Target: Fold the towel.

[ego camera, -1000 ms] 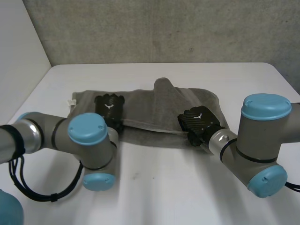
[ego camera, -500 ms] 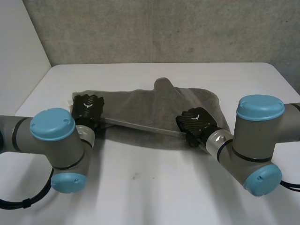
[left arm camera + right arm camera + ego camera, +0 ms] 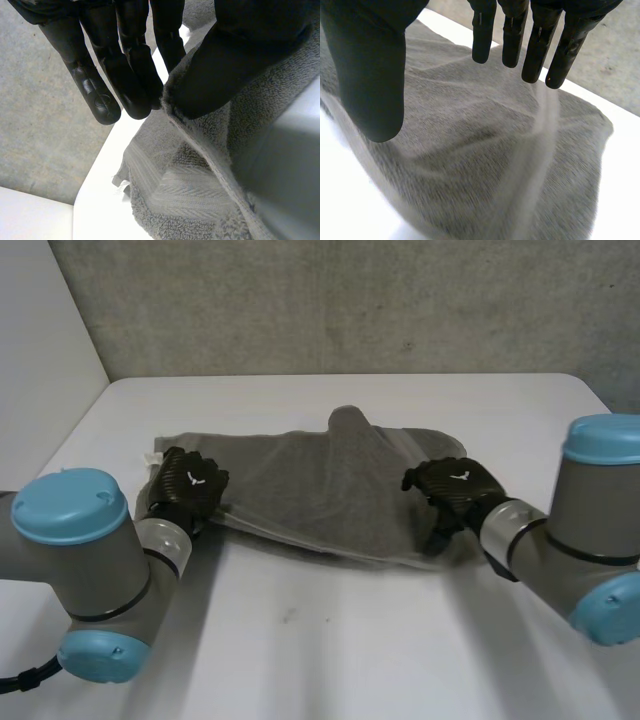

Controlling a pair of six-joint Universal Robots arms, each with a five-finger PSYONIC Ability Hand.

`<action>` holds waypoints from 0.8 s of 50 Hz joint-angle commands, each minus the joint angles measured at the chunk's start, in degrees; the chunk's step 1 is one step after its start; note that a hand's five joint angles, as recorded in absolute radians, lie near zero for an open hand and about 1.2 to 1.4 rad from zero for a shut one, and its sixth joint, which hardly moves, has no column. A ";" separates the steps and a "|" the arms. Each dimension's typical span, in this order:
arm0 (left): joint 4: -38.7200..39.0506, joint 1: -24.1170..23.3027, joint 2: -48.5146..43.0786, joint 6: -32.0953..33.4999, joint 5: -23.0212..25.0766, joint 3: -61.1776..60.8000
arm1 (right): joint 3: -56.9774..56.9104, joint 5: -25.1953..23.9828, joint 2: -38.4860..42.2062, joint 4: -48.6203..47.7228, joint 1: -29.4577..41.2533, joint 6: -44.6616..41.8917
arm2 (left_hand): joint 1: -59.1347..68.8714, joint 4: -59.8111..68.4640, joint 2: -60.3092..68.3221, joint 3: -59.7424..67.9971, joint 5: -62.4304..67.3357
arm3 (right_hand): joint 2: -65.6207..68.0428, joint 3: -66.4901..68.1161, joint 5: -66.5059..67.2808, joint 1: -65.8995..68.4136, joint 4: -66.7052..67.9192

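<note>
A grey towel (image 3: 320,490) lies folded lengthwise across the middle of the white table (image 3: 330,650), with a hump at its far edge. My left hand (image 3: 188,485) is at the towel's left end, near its front edge. In the left wrist view the thumb (image 3: 235,60) and fingers (image 3: 130,70) pinch the towel's edge (image 3: 200,145). My right hand (image 3: 452,488) hovers over the towel's right end. In the right wrist view its fingers (image 3: 535,45) and thumb (image 3: 370,75) are spread straight above the towel (image 3: 485,150), holding nothing.
A grey wall (image 3: 340,305) rises behind the table and a white panel (image 3: 40,370) stands at its left. Bare tabletop lies in front of the towel, between my two arms.
My left hand slid left along the towel to its left end and closed on the edge. My right hand let go, opened and moved right. The towel's front layer now lies flatter.
</note>
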 commanded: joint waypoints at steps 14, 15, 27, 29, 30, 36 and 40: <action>-0.01 2.82 0.03 -0.84 3.16 -0.04 | 10.85 -3.40 -1.66 -4.57 -10.82 -22.00 | 13.10 10.26 10.27 10.34 11.46 | 11.69 12.29 13.75 15.07 13.07; -0.01 2.82 0.03 -0.84 3.16 0.05 | 10.58 -3.40 -0.61 -5.53 -10.99 -21.82 | 13.10 10.26 10.27 10.34 11.46 | 12.86 13.46 14.92 16.23 14.24; -0.01 3.70 0.11 -0.84 3.16 0.05 | 6.90 -3.48 4.31 -9.06 -11.17 -17.97 | 13.10 10.26 10.27 10.34 11.46 | 25.98 26.58 28.04 29.36 27.37; -0.01 3.79 0.12 -0.84 3.16 0.05 | 6.27 -3.48 4.85 -9.06 -11.17 -16.72 | 13.10 10.26 10.27 10.34 11.46 | 26.33 26.93 28.39 29.70 27.71; -0.01 3.79 0.12 -0.84 3.16 0.05 | 5.66 -3.48 5.28 -8.97 -11.26 -15.59 | 13.10 10.26 10.27 10.34 11.46 | 26.33 26.93 28.39 29.70 27.71; -0.01 4.05 0.12 -0.93 3.08 -0.04 | 4.34 -3.40 6.08 -8.62 -11.17 -11.64 | 13.10 10.26 10.27 10.34 11.46 | 23.15 23.75 25.21 26.52 24.53; -0.01 4.05 0.12 -0.93 3.08 -0.04 | 3.73 -3.84 6.16 -8.62 -11.17 -9.17 | 13.10 10.26 10.27 10.34 11.46 | 20.61 21.21 22.67 23.98 21.99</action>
